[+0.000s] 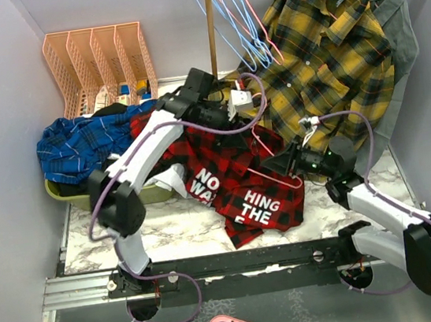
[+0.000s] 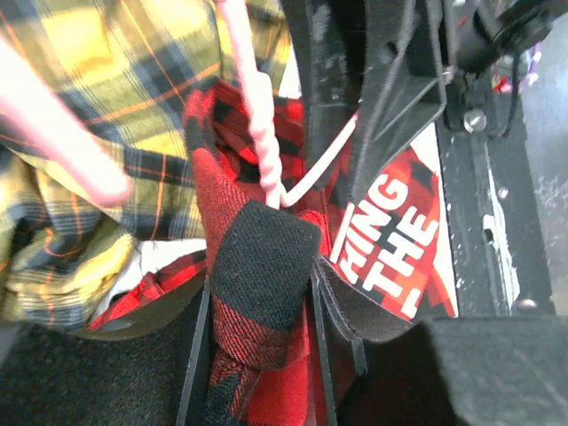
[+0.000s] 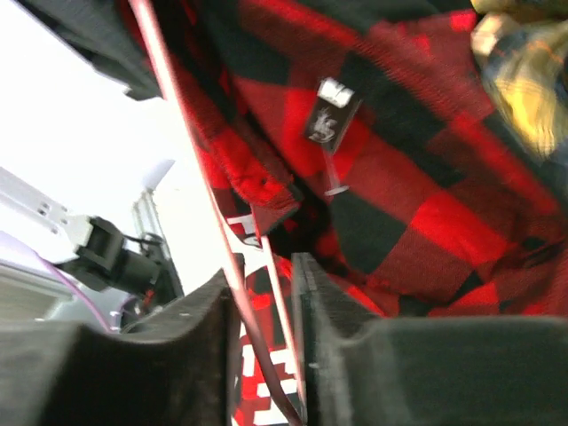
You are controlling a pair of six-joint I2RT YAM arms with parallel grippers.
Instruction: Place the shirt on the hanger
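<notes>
The shirt (image 1: 236,166) is soft and floppy. It is light, but it sags and folds wherever you do not hold it up. It is in the middle of the surface (image 1: 184,221). Its top is lifted and bunched, and the part with the white letters hangs down onto the surface.

The cloth is thick and not slippery, so a pinch on it should hold well. The best places to hold it are the collar and the shoulders, where the seams are thick. Do not grab it by the loose middle, because it would only fold.

The hanger (image 2: 262,133) is thin, stiff wire. It is smooth, so it may twist or slide in a pinch. Its twisted neck is right at the bunched cloth, and part of the wire is under the cloth.

Your left hand (image 2: 257,373) is clenched on a thick fold of the shirt, just below the neck of the hanger. Your right hand (image 3: 262,319) has its pads close together with the hanger wire between them, but it is opening, not gripping the wire.

A yellow shirt (image 1: 327,43) hangs just behind, and a blue shirt (image 1: 78,143) lies to the left. Keep the wire from catching on them.
</notes>
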